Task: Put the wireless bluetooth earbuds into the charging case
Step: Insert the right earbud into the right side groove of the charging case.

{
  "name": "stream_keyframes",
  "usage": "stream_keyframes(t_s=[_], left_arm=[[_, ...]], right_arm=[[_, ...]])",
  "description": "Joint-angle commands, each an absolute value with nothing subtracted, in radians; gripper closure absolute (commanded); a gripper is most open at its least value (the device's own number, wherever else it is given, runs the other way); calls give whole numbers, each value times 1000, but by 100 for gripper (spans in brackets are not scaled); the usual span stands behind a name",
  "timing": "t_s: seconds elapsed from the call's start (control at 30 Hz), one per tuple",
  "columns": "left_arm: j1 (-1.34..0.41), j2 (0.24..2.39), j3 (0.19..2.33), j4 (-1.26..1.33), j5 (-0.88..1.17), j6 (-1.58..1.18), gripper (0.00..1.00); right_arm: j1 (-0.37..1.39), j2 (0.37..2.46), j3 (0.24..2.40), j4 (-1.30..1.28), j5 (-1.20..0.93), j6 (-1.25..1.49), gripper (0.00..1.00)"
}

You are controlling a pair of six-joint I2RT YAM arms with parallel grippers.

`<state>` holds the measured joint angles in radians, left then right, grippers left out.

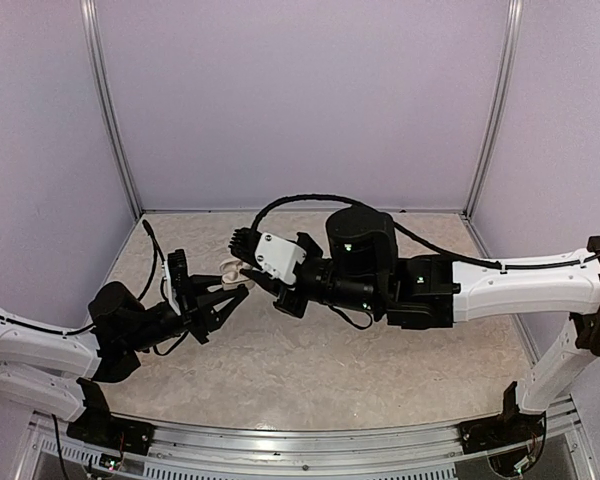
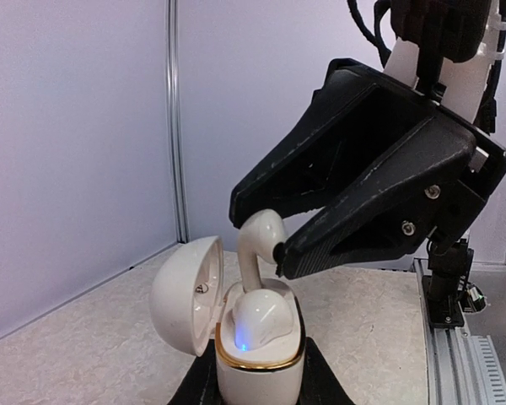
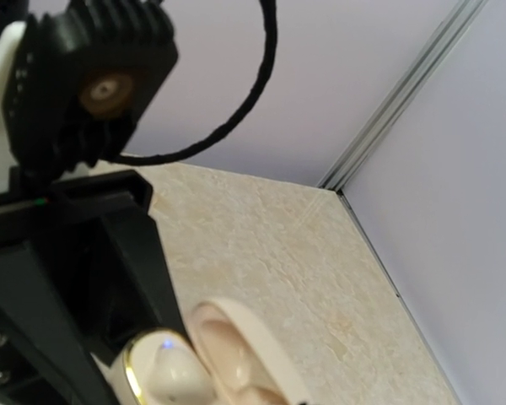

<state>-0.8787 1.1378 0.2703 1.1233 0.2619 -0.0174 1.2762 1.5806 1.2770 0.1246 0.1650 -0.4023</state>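
Note:
In the left wrist view my left gripper [image 2: 260, 390] is shut on the white, gold-rimmed charging case [image 2: 261, 371] and holds it upright, with its lid [image 2: 184, 291] open to the left. One earbud [image 2: 257, 319] sits in the case, with a blue light on it. My right gripper [image 2: 261, 239] is shut on the second earbud [image 2: 253, 263], whose stem points down into the case's far slot. From above, the two grippers [image 1: 225, 292] [image 1: 252, 277] meet over the case [image 1: 232, 268]. The right wrist view shows the case [image 3: 164, 375] and its lid [image 3: 236, 346].
The beige stone-patterned table [image 1: 380, 360] lies inside lilac walls with metal corner posts [image 1: 110, 110]. A black cable [image 1: 310, 200] arcs over the right arm. The metal rail [image 2: 455, 354] runs along the table's near edge.

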Motion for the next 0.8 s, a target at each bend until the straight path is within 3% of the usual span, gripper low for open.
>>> stream_keyframes(t_s=[0.0, 0.23, 0.5, 0.77], left_arm=[[-886, 1122, 301, 1155, 264, -3, 96], [-886, 1118, 295, 1159, 261, -6, 96], [-885, 1127, 297, 1170, 267, -9, 96], [-884, 1134, 297, 1172, 274, -14, 96]], right_arm=[[1278, 1598, 1284, 103, 143, -388, 77], [1278, 1596, 1285, 97, 142, -381, 72], [1278, 1570, 1282, 96, 78, -379, 57], [1278, 1504, 1254, 109, 2, -378, 52]])
